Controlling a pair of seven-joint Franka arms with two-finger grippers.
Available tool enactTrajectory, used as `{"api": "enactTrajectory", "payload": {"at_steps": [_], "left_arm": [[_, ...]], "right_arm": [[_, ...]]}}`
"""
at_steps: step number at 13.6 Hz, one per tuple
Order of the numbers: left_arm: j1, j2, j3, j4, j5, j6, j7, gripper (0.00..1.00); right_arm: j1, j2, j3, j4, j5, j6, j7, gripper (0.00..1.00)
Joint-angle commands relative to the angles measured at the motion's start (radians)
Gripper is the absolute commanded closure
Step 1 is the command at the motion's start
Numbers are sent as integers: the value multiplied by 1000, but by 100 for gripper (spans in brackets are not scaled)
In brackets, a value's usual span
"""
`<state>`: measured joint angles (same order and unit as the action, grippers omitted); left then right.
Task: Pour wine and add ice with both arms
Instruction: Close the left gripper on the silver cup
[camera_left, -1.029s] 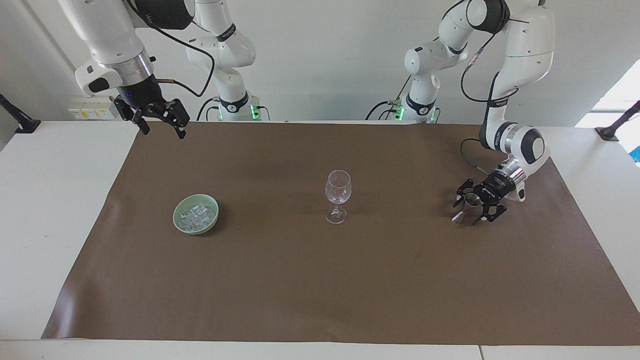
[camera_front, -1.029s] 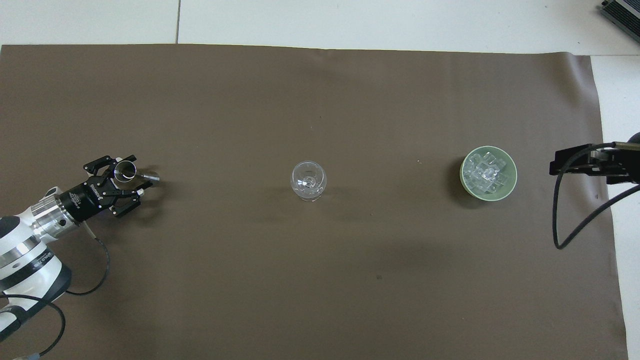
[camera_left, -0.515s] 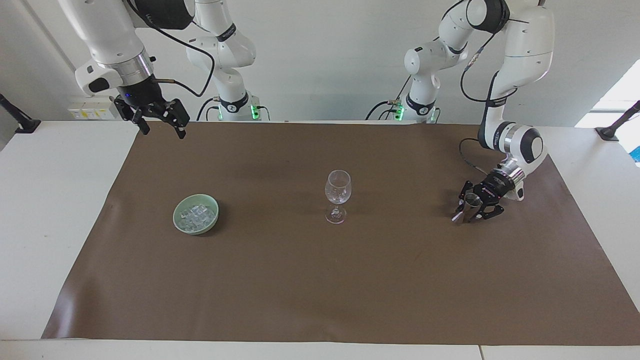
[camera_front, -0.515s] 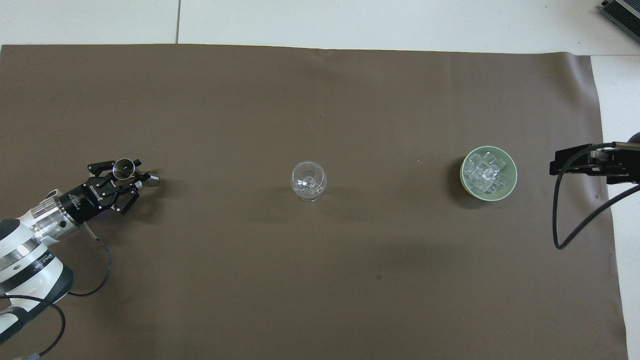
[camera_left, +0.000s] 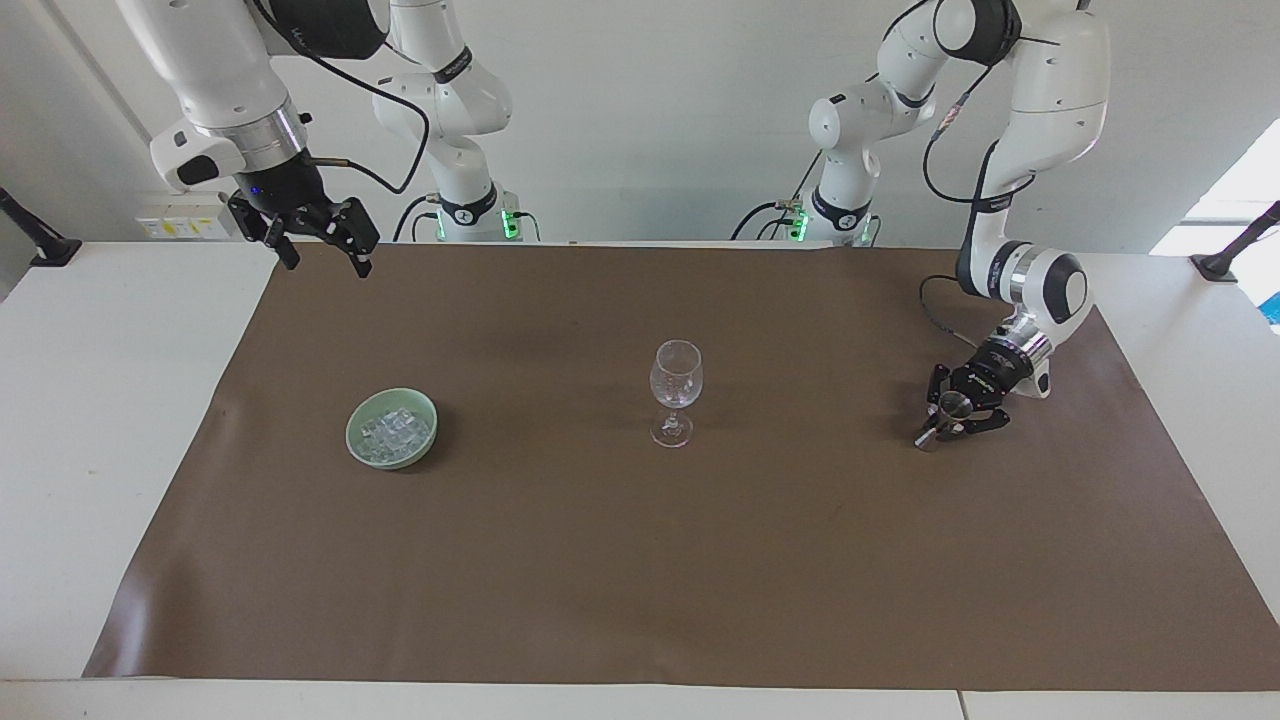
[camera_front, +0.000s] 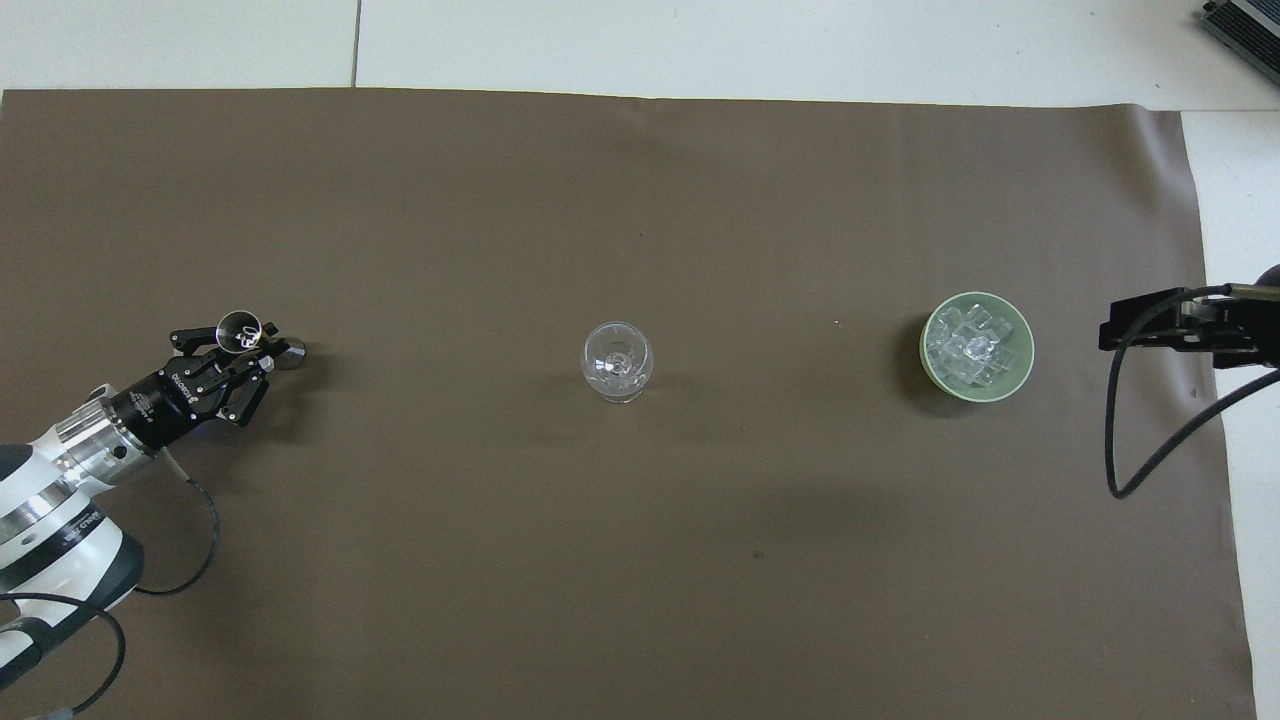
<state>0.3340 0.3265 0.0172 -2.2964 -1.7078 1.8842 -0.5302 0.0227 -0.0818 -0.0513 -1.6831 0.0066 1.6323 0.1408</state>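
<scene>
A small metal jigger (camera_left: 953, 404) (camera_front: 238, 331) stands tilted on the brown mat toward the left arm's end of the table, and my left gripper (camera_left: 945, 420) (camera_front: 262, 347) is shut on its waist. An empty clear wine glass (camera_left: 676, 380) (camera_front: 617, 360) stands upright at the mat's middle. Ice (camera_left: 395, 430) (camera_front: 975, 345) fills a pale green bowl (camera_left: 352, 436) (camera_front: 925, 350) toward the right arm's end. My right gripper (camera_left: 322, 256) (camera_front: 1150, 325) waits open, raised over the mat at its own end of the table. No wine is in view.
The brown mat (camera_left: 600, 560) covers most of the white table (camera_left: 100, 420). Black cables hang from both wrists. A dark device (camera_front: 1245, 25) lies at the table's corner farthest from the robots, at the right arm's end.
My left gripper's fingers have closed in onto the jigger, which has tipped and shifted slightly with the grip. The right arm, the glass and the bowl have not moved.
</scene>
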Motion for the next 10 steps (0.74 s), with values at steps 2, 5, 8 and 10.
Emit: {"api": "enactTrajectory", "payload": {"at_steps": [2,5,8,10], "left_arm": [[30,-35,3,-31,-21,-42,3,100],[31,-37,1,-15,-21,-50,-11,100],[26,-38,3,31,-21,-53,-85,100],[23,-58,3,52,-21,-56,-140,100]], "right_arm": [[-10,-16,8,-15,-5,0,-20,0],[-10,-16,8,-15,-5,0,-20,0],[-10,-16,10,-15,-5,0,-20,0],[-10,-16,8,-13,-5,0,-20,0]]}}
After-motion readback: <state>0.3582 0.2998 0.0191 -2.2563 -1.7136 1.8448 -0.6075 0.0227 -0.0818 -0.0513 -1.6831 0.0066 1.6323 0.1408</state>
